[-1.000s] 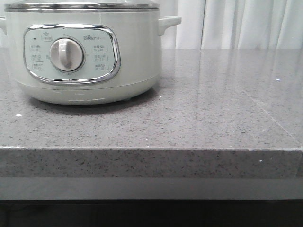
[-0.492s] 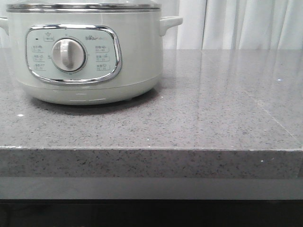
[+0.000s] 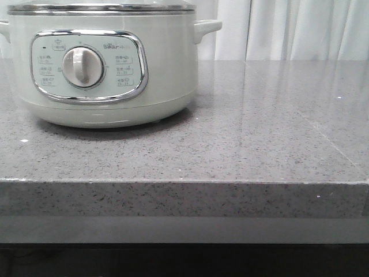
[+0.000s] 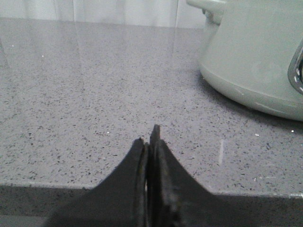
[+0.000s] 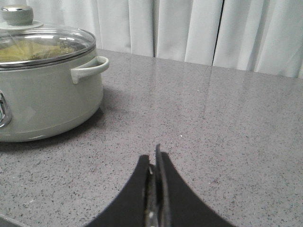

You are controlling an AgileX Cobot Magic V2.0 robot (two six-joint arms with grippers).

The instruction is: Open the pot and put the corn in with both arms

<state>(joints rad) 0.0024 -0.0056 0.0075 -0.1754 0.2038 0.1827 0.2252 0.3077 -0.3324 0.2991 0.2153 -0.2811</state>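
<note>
The pale grey-green pot (image 3: pixel 104 63) stands at the far left of the grey stone counter, its chrome-framed panel and white dial (image 3: pixel 82 66) facing me, its steel-rimmed lid (image 3: pixel 98 8) on. In the right wrist view the pot (image 5: pixel 45 94) has a glass lid (image 5: pixel 40 42) with a grey knob (image 5: pixel 18 14), and something yellowish shows dimly under the glass. The left wrist view shows the pot's side (image 4: pixel 258 56). My left gripper (image 4: pixel 149 139) is shut and empty near the counter's front edge. My right gripper (image 5: pixel 154 161) is shut and empty over bare counter. No corn cob shows on the counter.
The speckled grey counter (image 3: pixel 259 127) runs to the right of the pot, with its front edge (image 3: pixel 184 182) near me. White curtains (image 3: pixel 300 29) hang behind it. The pot's side handle (image 5: pixel 90 68) sticks out toward the right arm.
The front view's picture has shifted very slightly, so the pot sits a little further right in it. My left gripper has moved down and sideways.
</note>
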